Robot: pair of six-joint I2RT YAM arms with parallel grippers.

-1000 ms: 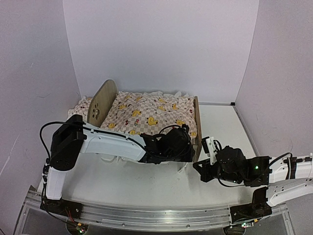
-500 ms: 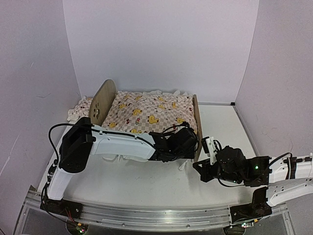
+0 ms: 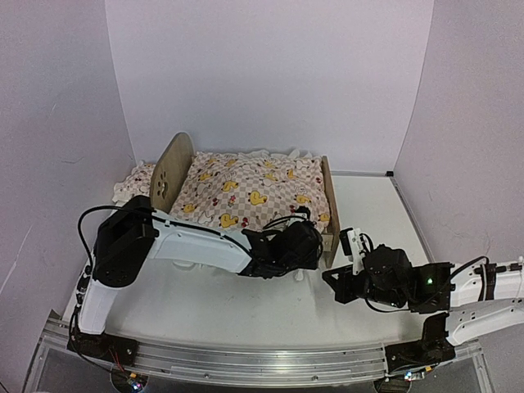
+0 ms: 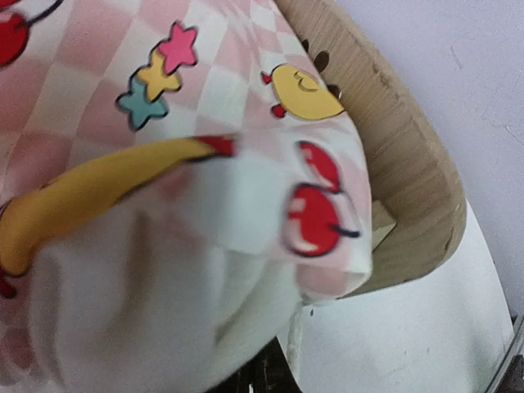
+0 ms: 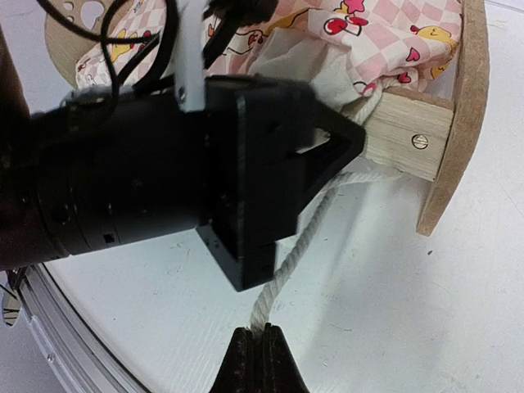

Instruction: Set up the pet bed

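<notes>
The pet bed point(image 3: 330, 214) of light plywood stands mid-table, its rounded headboard point(image 3: 169, 172) at the left. A pink checkered duck-print cover point(image 3: 254, 192) lies over it and hides the base. My left gripper point(image 3: 308, 247) is at the bed's near right corner, by the footboard point(image 4: 409, 164). Its jaws are shut, with the cover's white underside point(image 4: 188, 270) bunched over them. My right gripper point(image 5: 264, 332) is raised above the table to the right and is shut on a white cord point(image 5: 304, 233). This cord runs up to the cover's corner by the wooden side rail point(image 5: 409, 141).
A small ruffled pillow point(image 3: 131, 182) lies on the table behind the headboard at the far left. White walls enclose the table on three sides. The left arm's black wrist point(image 5: 164, 164) fills about a third of the right wrist view.
My left gripper went right along the bed's near side to the footboard corner, drew back a little and shut. The cover now lies flatter. The right arm has not moved.
</notes>
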